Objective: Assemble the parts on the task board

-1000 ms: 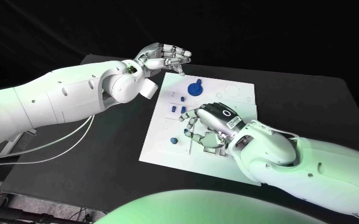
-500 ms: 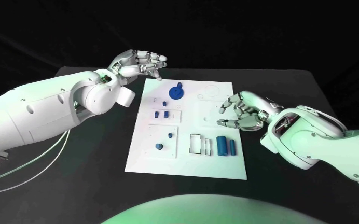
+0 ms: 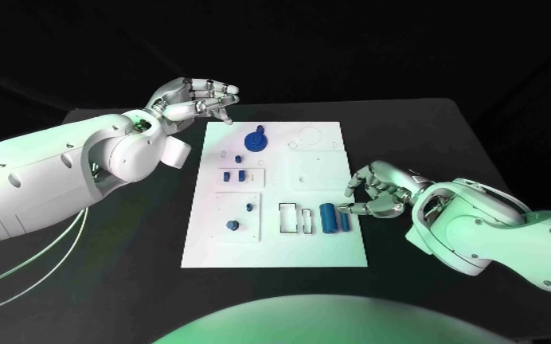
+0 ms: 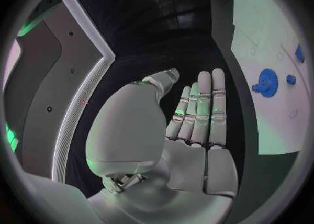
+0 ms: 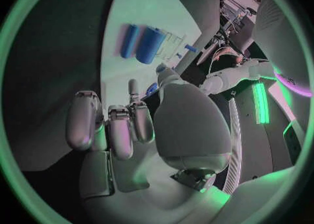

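The board point(image 3: 275, 201) lies in the middle of the surface point(image 3: 115, 232), long side running away from me. On it, two blue cylinders point(image 3: 334, 218) lie side by side near the right edge, beside empty rectangular slots point(image 3: 296, 218). A blue gear point(image 3: 256, 138) sits at the far end, with small blue pegs point(image 3: 233, 175) and a blue knob point(image 3: 232, 224) down the left side.

My right hand point(image 3: 377, 194) hovers just beside the cylinders, fingers loosely curled and holding nothing; I judge it is placed to pick one up, and nothing blocks the way. My left hand point(image 3: 195, 99) hangs past the far left corner, fingers part curled and empty, probably kept clear of the work.
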`<state>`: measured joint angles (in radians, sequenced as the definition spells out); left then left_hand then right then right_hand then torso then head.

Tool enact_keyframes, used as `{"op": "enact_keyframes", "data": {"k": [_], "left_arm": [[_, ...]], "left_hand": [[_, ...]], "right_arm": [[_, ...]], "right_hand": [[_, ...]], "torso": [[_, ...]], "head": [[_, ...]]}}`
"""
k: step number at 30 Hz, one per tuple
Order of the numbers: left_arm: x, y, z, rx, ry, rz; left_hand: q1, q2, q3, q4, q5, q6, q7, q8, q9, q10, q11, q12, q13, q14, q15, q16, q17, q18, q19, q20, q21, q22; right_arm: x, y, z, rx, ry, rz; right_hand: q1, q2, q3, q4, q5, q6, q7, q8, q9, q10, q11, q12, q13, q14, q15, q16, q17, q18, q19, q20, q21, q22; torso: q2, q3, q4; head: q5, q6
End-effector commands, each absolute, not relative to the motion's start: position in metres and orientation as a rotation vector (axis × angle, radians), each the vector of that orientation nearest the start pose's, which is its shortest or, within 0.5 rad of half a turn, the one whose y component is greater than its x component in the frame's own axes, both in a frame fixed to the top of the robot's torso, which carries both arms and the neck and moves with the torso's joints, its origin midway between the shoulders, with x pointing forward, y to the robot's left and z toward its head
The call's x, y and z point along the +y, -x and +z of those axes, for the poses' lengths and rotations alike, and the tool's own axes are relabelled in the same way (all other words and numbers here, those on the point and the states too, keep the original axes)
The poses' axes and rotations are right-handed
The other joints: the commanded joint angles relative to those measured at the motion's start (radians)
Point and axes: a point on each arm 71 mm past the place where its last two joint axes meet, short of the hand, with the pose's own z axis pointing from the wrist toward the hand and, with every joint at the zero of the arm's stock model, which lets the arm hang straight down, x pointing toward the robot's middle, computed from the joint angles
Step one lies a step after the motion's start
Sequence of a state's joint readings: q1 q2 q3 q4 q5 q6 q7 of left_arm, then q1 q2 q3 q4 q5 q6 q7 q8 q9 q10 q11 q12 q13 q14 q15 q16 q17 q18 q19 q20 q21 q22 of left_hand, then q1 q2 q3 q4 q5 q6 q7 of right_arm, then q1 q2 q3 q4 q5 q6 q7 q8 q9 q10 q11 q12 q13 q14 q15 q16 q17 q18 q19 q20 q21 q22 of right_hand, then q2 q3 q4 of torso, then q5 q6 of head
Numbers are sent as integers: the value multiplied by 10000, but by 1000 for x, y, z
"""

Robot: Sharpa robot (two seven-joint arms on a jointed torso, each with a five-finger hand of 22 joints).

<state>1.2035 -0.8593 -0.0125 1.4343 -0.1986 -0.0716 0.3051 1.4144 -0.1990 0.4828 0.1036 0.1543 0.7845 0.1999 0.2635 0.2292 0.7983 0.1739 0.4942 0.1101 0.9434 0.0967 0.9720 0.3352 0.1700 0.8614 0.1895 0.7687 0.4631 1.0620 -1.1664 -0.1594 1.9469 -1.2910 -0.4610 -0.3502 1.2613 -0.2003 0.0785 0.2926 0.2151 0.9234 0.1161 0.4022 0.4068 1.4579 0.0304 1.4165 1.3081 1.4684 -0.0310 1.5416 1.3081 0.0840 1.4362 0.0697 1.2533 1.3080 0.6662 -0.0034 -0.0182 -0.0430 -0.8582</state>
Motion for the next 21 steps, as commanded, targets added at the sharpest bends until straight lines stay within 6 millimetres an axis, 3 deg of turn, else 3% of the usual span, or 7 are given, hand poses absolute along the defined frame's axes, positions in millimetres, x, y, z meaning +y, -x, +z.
{"op": "enact_keyframes", "data": {"k": [1,21], "left_arm": [[227,-501,-175,16066,8913,-15876],[230,-501,-175,16097,8949,-15823]], "left_hand": [[-36,63,-73,-4,-26,-75,384,35,8,-57,-5,34,9,-70,8,43,14,126,54,-4,-36,-8],[-36,63,-73,-4,-26,-75,384,35,8,-57,-5,34,9,-70,8,43,14,126,54,-4,-36,-8]], "right_arm": [[-242,-352,-246,19337,-2147,5325],[-222,-347,-258,19715,-1634,5620]], "right_hand": [[-73,116,-137,6,-2,14,-83,76,14,51,-9,60,980,867,-71,53,1833,-136,55,-12,38,716],[-428,489,-630,18,84,236,-167,186,19,78,-78,48,1017,877,-122,73,1895,-150,87,-50,97,788]], "torso": [[8,-11,10],[12,-5,-1]], "head": [[1,-33],[97,-58]]}}
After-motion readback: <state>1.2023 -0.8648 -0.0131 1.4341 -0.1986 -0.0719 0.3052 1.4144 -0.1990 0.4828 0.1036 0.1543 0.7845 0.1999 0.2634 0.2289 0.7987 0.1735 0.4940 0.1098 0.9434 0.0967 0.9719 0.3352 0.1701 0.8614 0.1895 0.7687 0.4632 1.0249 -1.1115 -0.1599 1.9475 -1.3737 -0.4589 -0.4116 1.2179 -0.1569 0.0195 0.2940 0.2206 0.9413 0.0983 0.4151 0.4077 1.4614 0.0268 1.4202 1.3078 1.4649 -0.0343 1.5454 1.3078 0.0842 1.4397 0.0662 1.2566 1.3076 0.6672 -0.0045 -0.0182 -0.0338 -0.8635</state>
